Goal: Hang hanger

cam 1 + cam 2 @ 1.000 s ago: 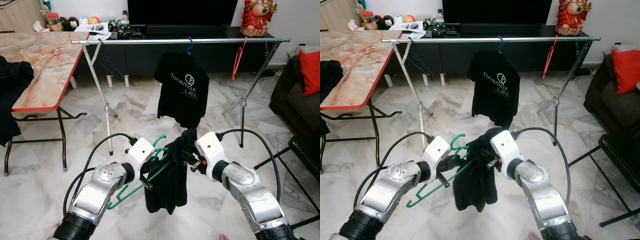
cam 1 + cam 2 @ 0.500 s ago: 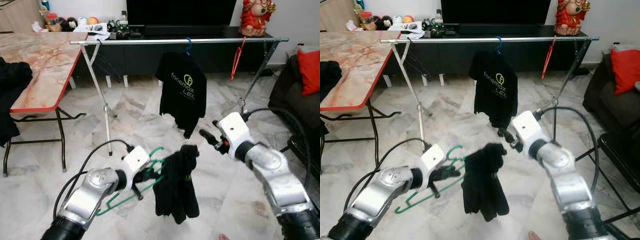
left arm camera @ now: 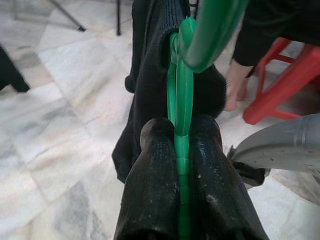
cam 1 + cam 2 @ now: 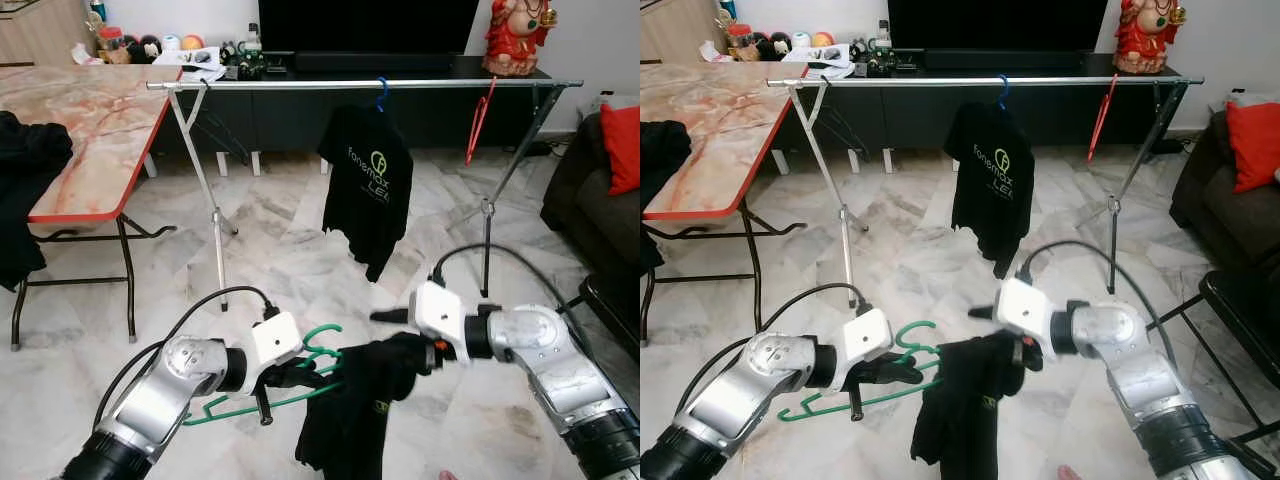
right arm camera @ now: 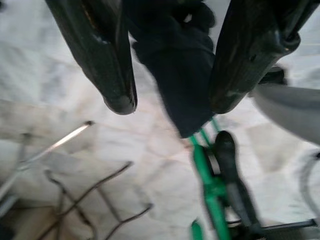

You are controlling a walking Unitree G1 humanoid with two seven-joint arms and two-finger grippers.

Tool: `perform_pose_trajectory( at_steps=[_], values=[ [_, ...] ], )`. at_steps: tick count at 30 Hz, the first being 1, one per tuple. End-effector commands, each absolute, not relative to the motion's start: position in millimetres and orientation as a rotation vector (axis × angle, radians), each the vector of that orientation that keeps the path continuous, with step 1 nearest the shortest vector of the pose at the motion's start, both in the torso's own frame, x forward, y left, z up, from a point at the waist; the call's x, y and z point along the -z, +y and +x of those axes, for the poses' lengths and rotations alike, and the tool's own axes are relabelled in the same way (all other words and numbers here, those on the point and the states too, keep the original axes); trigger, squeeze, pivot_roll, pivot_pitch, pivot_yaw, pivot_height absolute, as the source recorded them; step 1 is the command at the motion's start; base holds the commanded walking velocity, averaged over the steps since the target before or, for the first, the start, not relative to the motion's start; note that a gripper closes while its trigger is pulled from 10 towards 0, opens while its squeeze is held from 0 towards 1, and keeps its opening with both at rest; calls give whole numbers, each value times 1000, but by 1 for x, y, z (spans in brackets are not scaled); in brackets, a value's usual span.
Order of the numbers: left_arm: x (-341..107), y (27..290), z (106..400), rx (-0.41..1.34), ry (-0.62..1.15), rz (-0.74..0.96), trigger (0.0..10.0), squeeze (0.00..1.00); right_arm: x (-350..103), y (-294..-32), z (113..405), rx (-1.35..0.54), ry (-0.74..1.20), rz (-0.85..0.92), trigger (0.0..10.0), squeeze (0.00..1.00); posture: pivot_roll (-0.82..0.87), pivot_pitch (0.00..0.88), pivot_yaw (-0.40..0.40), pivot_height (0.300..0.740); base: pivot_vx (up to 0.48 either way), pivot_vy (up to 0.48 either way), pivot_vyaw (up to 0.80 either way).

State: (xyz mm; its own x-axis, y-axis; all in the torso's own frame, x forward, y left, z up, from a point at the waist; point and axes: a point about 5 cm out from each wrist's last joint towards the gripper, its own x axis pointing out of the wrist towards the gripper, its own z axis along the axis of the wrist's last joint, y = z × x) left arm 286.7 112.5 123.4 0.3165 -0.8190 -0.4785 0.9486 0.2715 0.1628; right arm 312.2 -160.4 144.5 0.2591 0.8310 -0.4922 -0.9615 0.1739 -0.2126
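Low in the frame, the left claw (image 4: 290,375) is clamped on the green hanger (image 4: 265,398), and the left wrist view confirms it: both black fingers (image 3: 155,190) squeezed tight around the green plastic stem. The hanger sits low and centre-left, tilted, its hook (image 4: 322,334) curling up just beside the claw. A black garment (image 4: 350,415) is draped over the hanger's right end, drooping down toward the bottom edge of the frame.

Over on the right, the right claw (image 4: 395,335) is at the top of that black garment, fingers apart. The right wrist view shows the two fingers (image 5: 107,55) spread wide with the dark cloth between them, though whether they touch it is hard to say.

Across the upper part of the frame runs the metal clothes rail (image 4: 300,85) on its crossed legs. On it hangs a black T-shirt (image 4: 366,190) with a printed logo, on a blue hanger (image 4: 380,93), top centre. A red hanger (image 4: 478,118) dangles from the rail further right.

A marble-patterned table (image 4: 90,130) with a red edge fills the upper left, dark cloth (image 4: 25,190) heaped on its left side. A red cushion (image 4: 622,145) sits on the dark sofa (image 4: 590,215) at the right edge. Pale marble floor (image 4: 280,270) lies underneath it all.
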Motion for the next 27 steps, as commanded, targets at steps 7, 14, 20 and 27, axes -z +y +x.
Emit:
perform_pose_trajectory(
  at_steps=[7,14,20,27],
  values=[
    [-137,103,283,1326,276,486,10000,0,-148,-160,313,-1447,276,-491,10000,0,43,38,-13,740,0,0,0],
    [-139,94,278,1431,270,519,10000,0,-141,-156,313,-1561,311,-365,10000,0,50,43,-9,740,0,0,0],
    [-139,92,278,1451,275,530,10000,0,-134,-156,310,-1621,363,-319,10000,0,54,49,-9,740,0,0,0],
    [-137,91,284,1419,289,503,10000,0,-142,-165,312,-1655,354,-247,10000,0,64,78,-6,740,0,0,0]
  ],
)
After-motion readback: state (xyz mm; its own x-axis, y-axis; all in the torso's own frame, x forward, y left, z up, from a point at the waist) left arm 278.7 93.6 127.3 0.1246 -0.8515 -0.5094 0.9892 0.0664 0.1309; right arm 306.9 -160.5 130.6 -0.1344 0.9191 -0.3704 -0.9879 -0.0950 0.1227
